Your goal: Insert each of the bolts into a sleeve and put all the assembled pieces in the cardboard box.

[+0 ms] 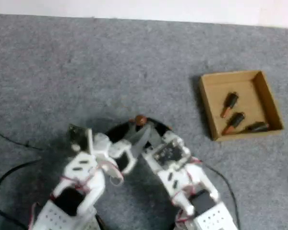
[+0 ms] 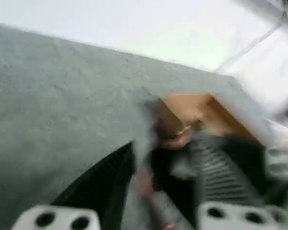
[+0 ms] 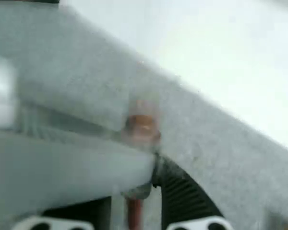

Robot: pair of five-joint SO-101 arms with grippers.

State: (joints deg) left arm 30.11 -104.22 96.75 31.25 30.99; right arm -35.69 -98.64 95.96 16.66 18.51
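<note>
An orange-brown bolt sits where the two grippers meet, in front of both arms. In the right wrist view, the bolt stands between the fingers of my right gripper, which is shut on it. My left gripper comes in from the left, close against the right one, and its state is blurred. The left wrist view shows the bolt's head just ahead, with the cardboard box beyond it. The cardboard box lies to the right and holds three black-and-orange assembled pieces.
Grey carpet covers the table, with open room behind and to the left of the grippers. Black cables trail beside the left arm's base. A pale wall edge runs along the back.
</note>
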